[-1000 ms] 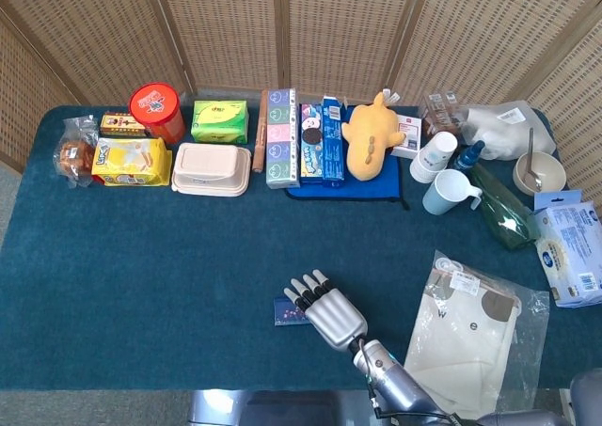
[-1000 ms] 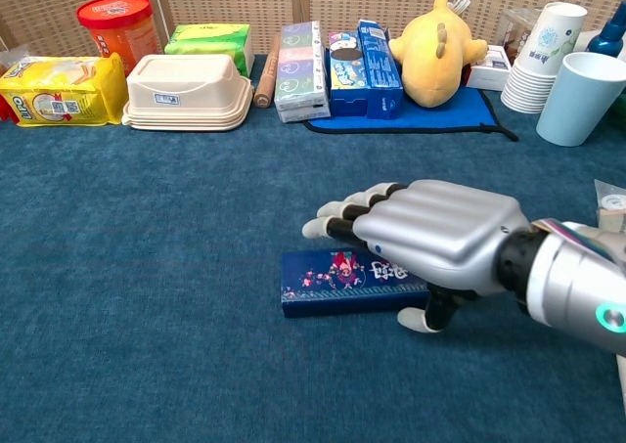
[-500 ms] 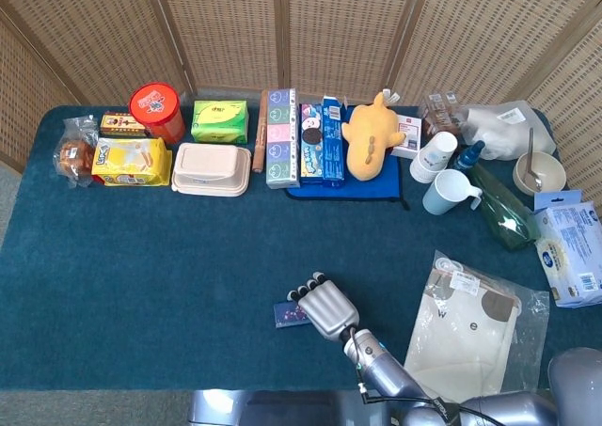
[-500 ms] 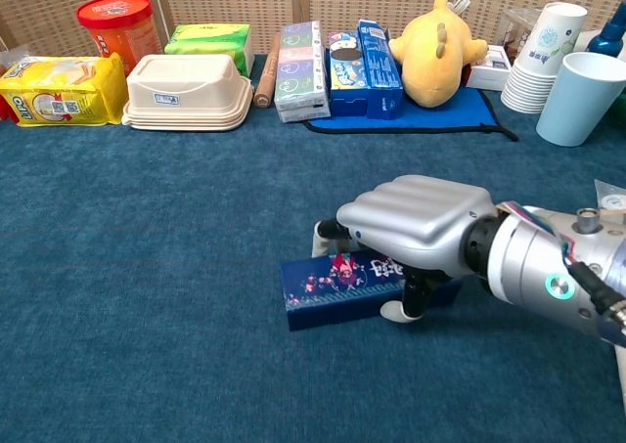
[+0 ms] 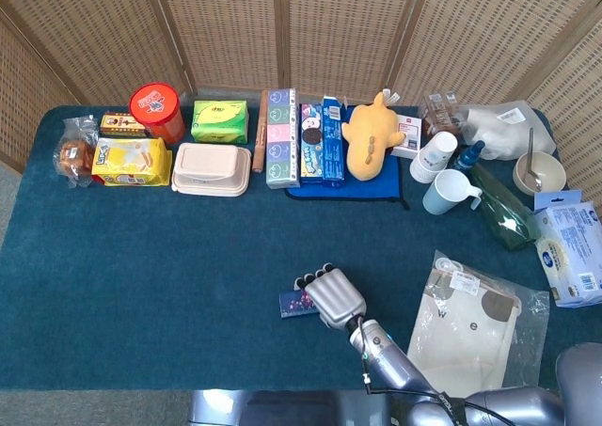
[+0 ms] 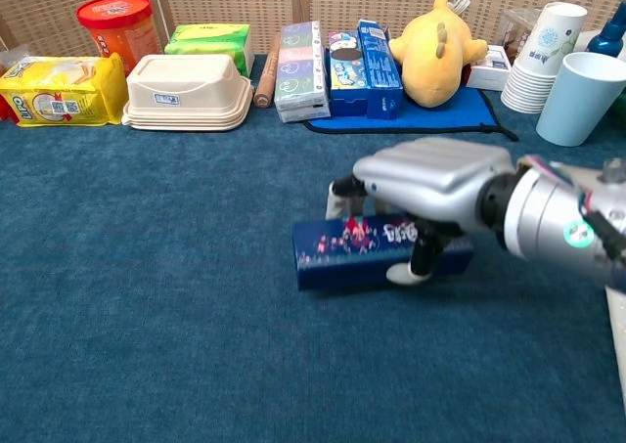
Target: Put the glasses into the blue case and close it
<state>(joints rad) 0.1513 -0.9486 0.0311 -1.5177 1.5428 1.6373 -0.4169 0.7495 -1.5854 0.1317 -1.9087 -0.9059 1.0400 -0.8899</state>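
Head view: gripping the blue case [image 5: 299, 303] with the right hand [image 5: 331, 296] near the tabletop's [image 5: 169, 257] front edge. Chest view: fingers [image 6: 344, 185] wrapping the closed case, thumb in front, moving it; risking slipping if tilted. Glasses unseen.

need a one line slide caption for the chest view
Right hand grips the closed blue case over the teal table, snack boxes and a yellow plush toy lined up behind.
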